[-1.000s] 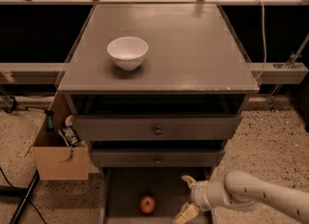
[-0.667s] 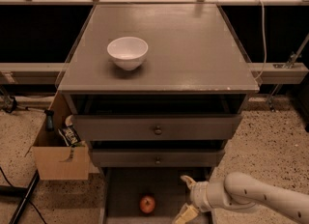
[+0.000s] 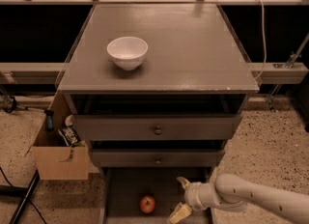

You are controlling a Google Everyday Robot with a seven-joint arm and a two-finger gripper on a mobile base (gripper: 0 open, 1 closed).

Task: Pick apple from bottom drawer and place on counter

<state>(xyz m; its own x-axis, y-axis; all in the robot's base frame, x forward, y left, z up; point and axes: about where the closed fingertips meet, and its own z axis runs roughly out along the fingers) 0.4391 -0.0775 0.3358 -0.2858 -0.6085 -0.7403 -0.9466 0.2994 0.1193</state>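
Apple is sitting on the floor of the pulled-out bottom drawer, roughly mid-width. Gripper is hanging over that drawer's right part, just beside the apple and not touching it, fingers spread wide with nothing between them. Up above the drawer, the counter is carrying a white bowl, and a cardboard box is sitting left of the drawer.
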